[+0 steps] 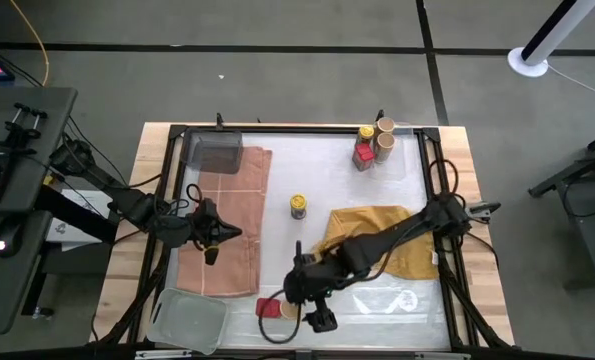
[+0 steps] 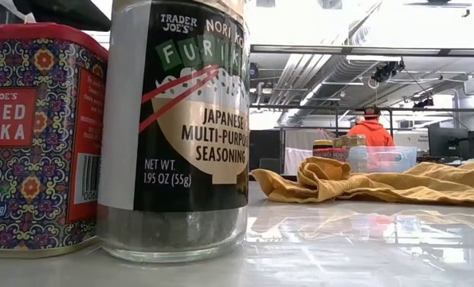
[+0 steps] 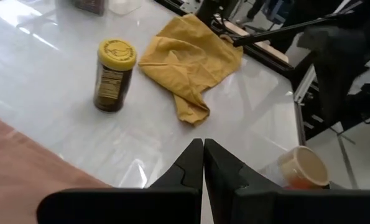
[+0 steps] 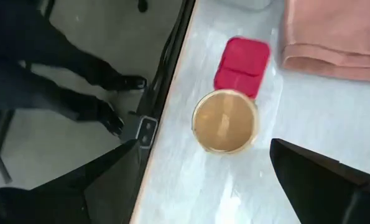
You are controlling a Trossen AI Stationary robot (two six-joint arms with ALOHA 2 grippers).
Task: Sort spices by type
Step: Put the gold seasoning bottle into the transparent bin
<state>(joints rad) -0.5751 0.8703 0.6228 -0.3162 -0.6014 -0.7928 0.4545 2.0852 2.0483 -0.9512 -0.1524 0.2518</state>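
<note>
A tan-topped jar (image 1: 290, 310) and a flat red tin (image 1: 267, 307) stand side by side on the white table top near its near edge. They also show in the right wrist view, the jar (image 4: 225, 121) and the tin (image 4: 242, 59). My right gripper (image 1: 320, 318) is open above the table just right of that jar and touches nothing. A yellow-capped jar (image 1: 298, 206) stands alone mid-table. More spices (image 1: 373, 143) stand grouped at the far right. My left gripper (image 1: 212, 238) is shut and empty over the pink cloth (image 1: 227, 225).
A mustard-yellow cloth (image 1: 377, 245) lies crumpled under my right arm. A grey tray (image 1: 217, 152) sits at the far left and a clear container (image 1: 187, 320) at the near left corner. A black frame (image 1: 439, 200) edges the table. A person in orange (image 2: 372, 131) stands far behind.
</note>
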